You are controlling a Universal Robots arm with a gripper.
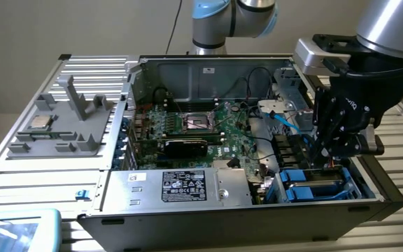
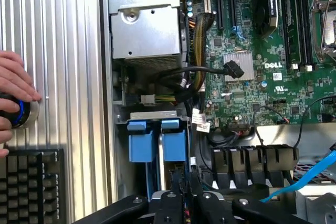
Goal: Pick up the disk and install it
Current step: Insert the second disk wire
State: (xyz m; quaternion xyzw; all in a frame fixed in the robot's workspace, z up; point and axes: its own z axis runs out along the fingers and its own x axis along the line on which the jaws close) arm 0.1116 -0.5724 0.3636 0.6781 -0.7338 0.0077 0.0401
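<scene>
The computer case [image 1: 369, 202] lies open on the slatted table. My gripper [image 1: 322, 164] reaches down into the drive bay at the case's front corner on the exterior view's right. The disk [image 2: 174, 142] stands on edge in that bay in its bright blue carrier [image 1: 315, 185]. In the wrist view my gripper [image 2: 182, 188] is right over the carrier's near end, its dark fingers [image 2: 169, 199] drawn close together on it. A second blue carrier [image 2: 140, 141] sits beside it. The drive's metal face and label are hidden.
A silver power supply [image 1: 180, 186] fills the case's front next to the bay, with the green motherboard [image 1: 194, 126] behind. A blue cable [image 1: 285, 123] runs above the bay. A grey fixture [image 1: 61, 131] holds a processor chip. A hand [image 2: 13, 87] rests by a keyboard [image 2: 31, 182].
</scene>
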